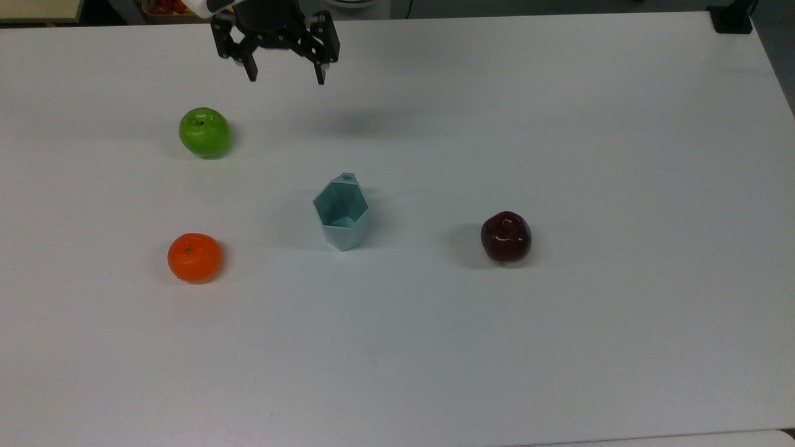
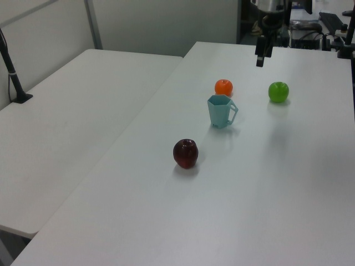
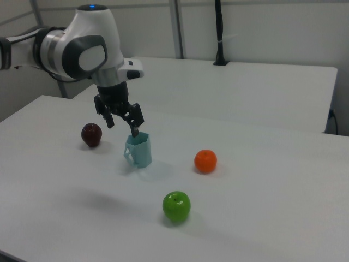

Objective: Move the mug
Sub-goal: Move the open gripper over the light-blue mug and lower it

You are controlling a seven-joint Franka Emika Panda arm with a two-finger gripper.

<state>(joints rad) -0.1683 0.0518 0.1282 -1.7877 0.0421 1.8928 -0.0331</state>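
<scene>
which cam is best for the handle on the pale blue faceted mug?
The left view: the pale blue faceted mug shows its handle in profile, sticking out toward the left view's right. The top view shows just the handle's top tab; in the right view the handle faces the right view's left, less distinct.
</scene>
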